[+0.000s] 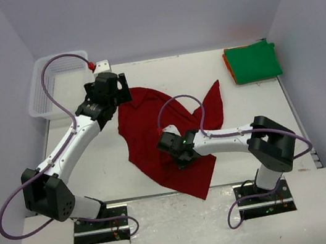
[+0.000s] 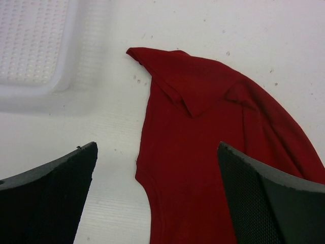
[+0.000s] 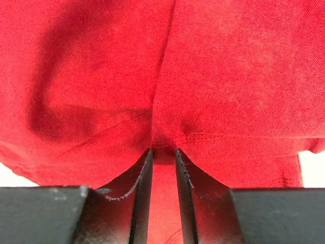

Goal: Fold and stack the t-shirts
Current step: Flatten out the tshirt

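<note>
The right gripper (image 3: 163, 155), arm bent low, is slightly open at a fold of the dark red t-shirt (image 1: 145, 125) spread on the table (image 1: 167, 71); the left gripper (image 2: 157, 146), arm stretched forward, hovers wide open over its far-left edge near the white mesh basket (image 1: 51, 90)

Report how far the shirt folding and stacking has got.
Done: the green t-shirt lies folded on the orange t-shirt at the far right corner. In hand: the dark red t-shirt lies rumpled mid-table; the right gripper is slightly open at a fold of it, and the left gripper hangs open over its far-left edge. Left: fold the red one and add it to the stack.
</note>
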`<action>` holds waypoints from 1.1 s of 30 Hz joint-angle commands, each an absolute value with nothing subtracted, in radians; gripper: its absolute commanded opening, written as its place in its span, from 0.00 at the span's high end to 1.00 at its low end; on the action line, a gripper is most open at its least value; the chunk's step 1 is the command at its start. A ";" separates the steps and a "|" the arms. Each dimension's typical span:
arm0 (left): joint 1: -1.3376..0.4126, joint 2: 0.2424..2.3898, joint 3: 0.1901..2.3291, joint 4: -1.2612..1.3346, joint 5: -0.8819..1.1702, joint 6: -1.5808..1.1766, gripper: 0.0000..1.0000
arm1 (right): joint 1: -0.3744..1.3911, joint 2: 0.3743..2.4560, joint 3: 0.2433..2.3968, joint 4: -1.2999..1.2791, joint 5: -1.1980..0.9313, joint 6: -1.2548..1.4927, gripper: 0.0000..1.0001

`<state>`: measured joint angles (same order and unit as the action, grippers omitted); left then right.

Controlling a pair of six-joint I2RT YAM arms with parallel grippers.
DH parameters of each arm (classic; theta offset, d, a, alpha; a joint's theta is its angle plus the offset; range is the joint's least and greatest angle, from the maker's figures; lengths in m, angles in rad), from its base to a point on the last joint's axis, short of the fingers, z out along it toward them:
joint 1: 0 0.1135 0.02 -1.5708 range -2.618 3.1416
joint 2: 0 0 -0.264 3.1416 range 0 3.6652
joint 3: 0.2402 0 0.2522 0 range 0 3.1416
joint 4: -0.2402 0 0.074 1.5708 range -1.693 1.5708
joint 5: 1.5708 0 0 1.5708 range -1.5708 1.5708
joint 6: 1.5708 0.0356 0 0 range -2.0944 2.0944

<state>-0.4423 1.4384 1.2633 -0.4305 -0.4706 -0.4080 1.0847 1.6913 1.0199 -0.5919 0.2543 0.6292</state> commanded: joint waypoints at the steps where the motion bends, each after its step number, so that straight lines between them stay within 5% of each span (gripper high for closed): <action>1: -0.433 1.442 1.255 -0.387 -0.460 -0.399 0.00 | 1.095 1.647 1.008 -0.607 0.290 0.660 0.76; 20: -0.430 1.425 1.252 -0.393 -0.449 -0.393 0.00 | 1.095 1.689 0.994 -0.557 0.249 0.646 0.69; 25: -0.428 1.420 1.247 -0.391 -0.448 -0.391 0.00 | 1.097 1.718 0.997 -0.545 0.238 0.646 0.78; 33: -0.428 1.431 1.244 -0.382 -0.440 -0.393 0.00 | 1.097 1.675 1.009 -0.603 0.305 0.666 0.78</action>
<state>-0.4385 1.4441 1.2469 -0.4267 -0.4488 -0.4015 1.0885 1.7039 1.0019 -0.5713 0.2527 0.6376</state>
